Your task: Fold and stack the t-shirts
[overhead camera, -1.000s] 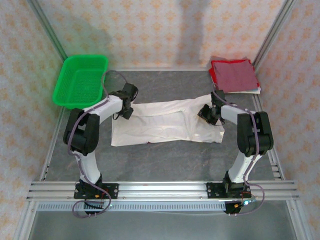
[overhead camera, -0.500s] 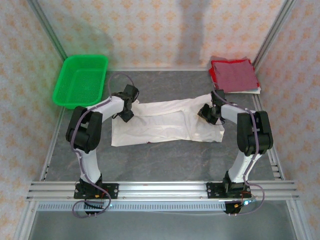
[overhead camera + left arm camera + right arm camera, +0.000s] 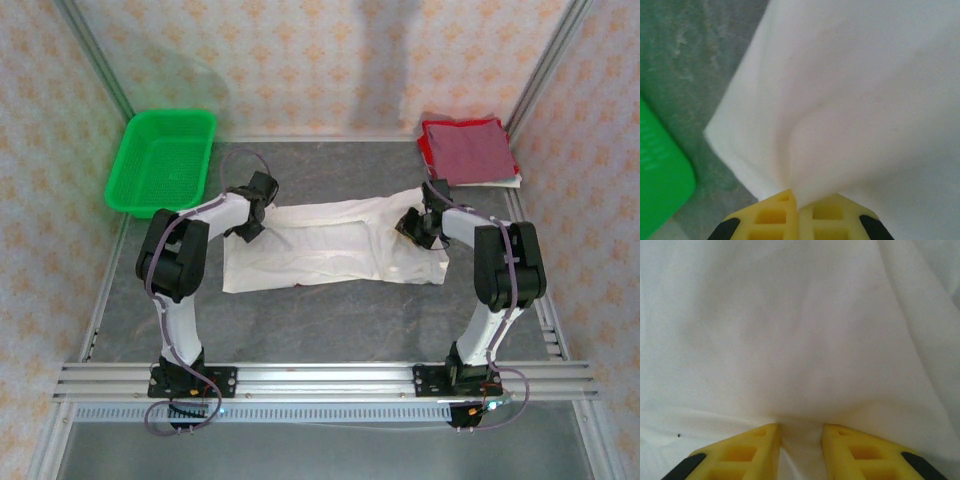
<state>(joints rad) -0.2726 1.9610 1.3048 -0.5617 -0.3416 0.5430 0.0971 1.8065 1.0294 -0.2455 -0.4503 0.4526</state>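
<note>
**Op:** Where is the white t-shirt (image 3: 320, 245) now?

**Obs:** It lies spread on the bench (image 3: 330, 320), centre, btw. your two arms. Your left end effector (image 3: 796, 197) is closed tight on the shirt end at its side; the cloth bunches there.

**Op:** And the right end effector (image 3: 800, 429)?

**Obs:** Part open, resting on the same shirt w/ nothing pinched inside. The dark red t-shirt (image 3: 468, 152) sits folded at the far right corner, the green basket (image 3: 162, 160) at far left.

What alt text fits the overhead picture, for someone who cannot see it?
A white t-shirt lies spread on a grey table, pinched by the robot's left gripper at its left end, with the right gripper resting part open on its right end. A green basket sits back left, a folded dark red t-shirt back right.
</note>
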